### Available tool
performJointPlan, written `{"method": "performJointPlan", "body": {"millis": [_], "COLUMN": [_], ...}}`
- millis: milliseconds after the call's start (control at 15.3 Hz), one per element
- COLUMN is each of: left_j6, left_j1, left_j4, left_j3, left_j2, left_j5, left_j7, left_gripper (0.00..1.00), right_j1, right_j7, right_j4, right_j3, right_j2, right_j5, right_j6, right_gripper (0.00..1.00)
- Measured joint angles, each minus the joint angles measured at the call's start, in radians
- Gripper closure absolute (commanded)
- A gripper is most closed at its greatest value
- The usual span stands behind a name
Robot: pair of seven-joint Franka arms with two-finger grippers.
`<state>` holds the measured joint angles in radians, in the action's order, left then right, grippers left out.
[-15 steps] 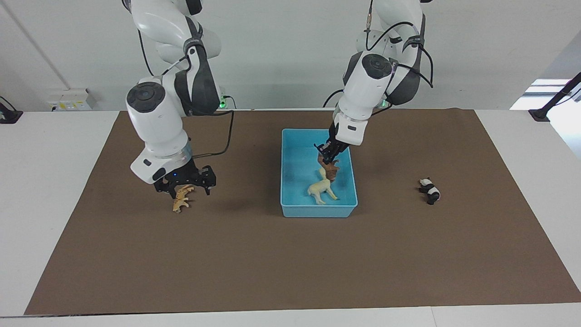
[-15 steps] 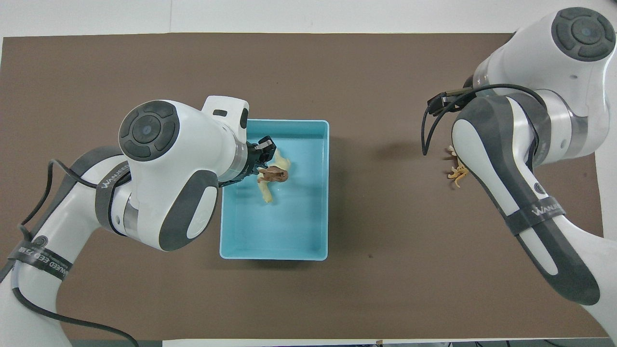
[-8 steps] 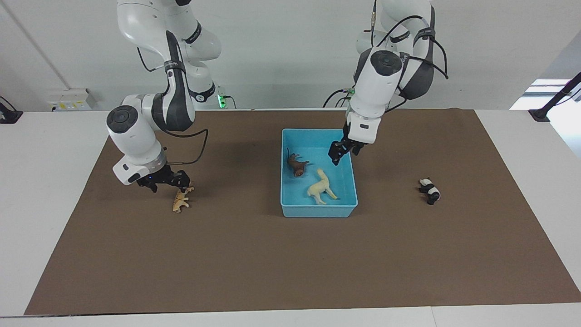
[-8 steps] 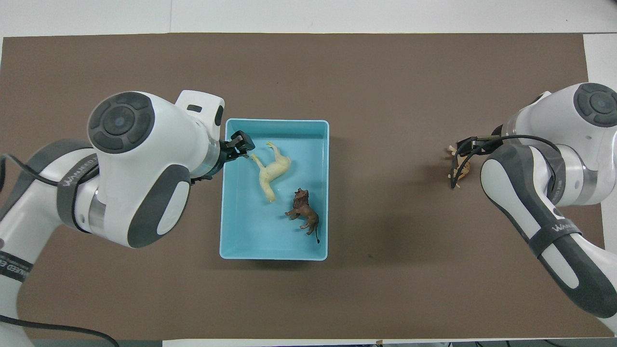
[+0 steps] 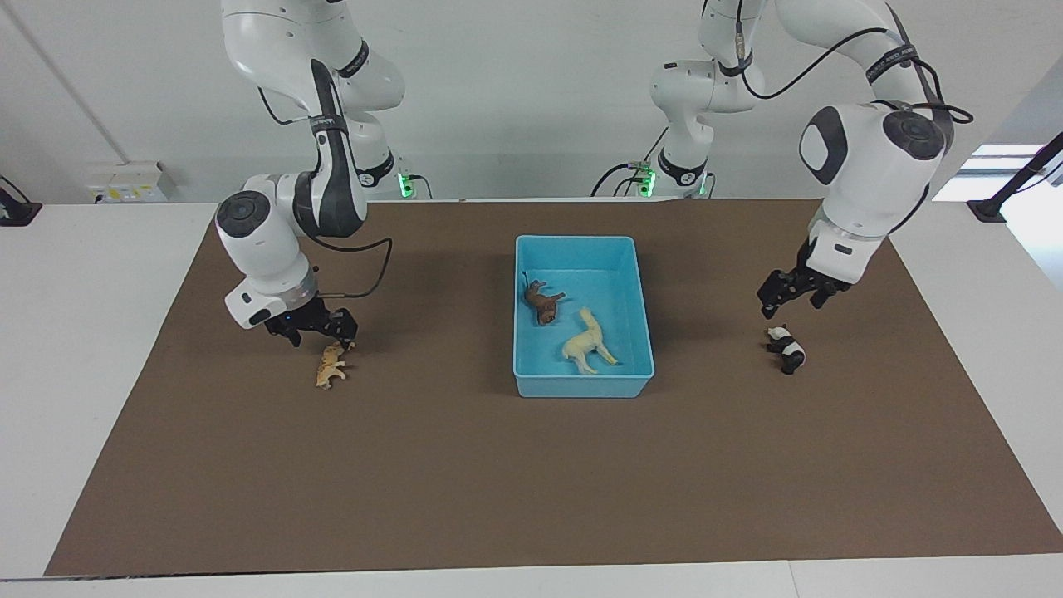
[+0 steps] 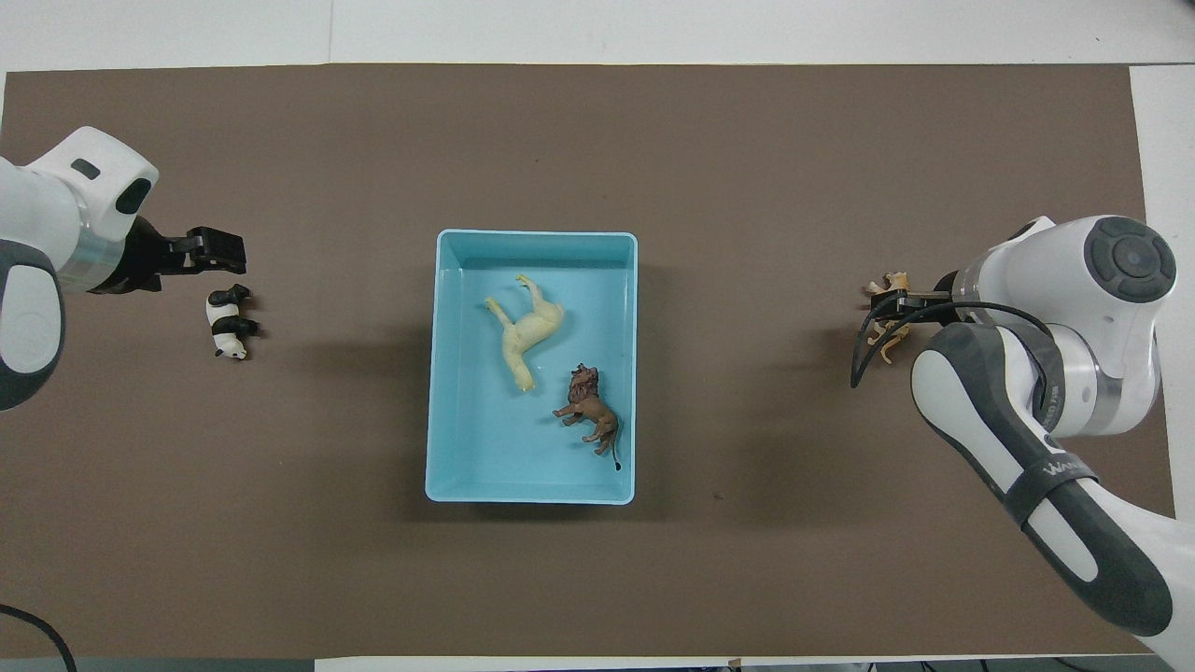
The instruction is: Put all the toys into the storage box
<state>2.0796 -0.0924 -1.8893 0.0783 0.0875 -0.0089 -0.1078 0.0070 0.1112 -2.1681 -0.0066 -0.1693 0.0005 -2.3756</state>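
Overhead view, right arm point(image 6: 1046, 392) hiding part of orange cat point(image 6: 887, 313)

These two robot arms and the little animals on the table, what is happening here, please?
The arms are collecting toy animals into the blue storage box. The cream camel-like toy and the brown lion lie inside it. Two toys are on the mat outside. The left gripper, open, hangs high above the panda toward the left arm's end of the table. The right gripper, open, is down at the orange spotted cat toward the right arm's end. Neither holds anything.
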Motion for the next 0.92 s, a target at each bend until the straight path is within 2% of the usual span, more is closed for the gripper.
{"method": "performJointPlan", "body": {"millis": [196,262,393,589,654,785,916], "left_j6": [0.14,0.186,0.272,0.351,0.365,0.403,0.452], "left_j1": [0.074,0.085,0.096,0.099,0.098,0.098,0.098], "left_j4": [-0.016,-0.028,-0.066,-0.121,-0.135,-0.161,-0.194], "left_j3": [-0.001,-0.001,-0.002,-0.007,-0.01,-0.015,-0.015], "left_j2": [0.07,0.092,0.117,0.125,0.13,0.148,0.168], "left_j5": [0.003,0.003,0.003,0.004,0.004,0.004,0.004], "left_j7": [0.116,0.133,0.142,0.143,0.143,0.143,0.143], "left_gripper": [0.0,0.0,0.0,0.0,0.0,0.0,0.0], "right_j1": [-0.002,-0.004,-0.009,-0.01,-0.01,-0.009,-0.006], "right_j7": [0.007,0.014,0.034,0.048,0.049,0.05,0.06], "right_j4": [-0.008,-0.008,-0.012,-0.015,-0.014,-0.004,0.046], "right_j3": [-0.001,-0.001,-0.002,-0.001,-0.001,0.0,0.005], "right_j2": [-0.033,-0.043,-0.057,-0.064,-0.064,-0.063,-0.06], "right_j5": [0.008,0.013,0.018,0.018,0.018,0.019,0.019], "right_j6": [-0.076,-0.085,-0.102,-0.116,-0.116,-0.108,-0.029], "right_gripper": [0.06,0.15,0.41,0.94,1.0,1.0,1.0]}}
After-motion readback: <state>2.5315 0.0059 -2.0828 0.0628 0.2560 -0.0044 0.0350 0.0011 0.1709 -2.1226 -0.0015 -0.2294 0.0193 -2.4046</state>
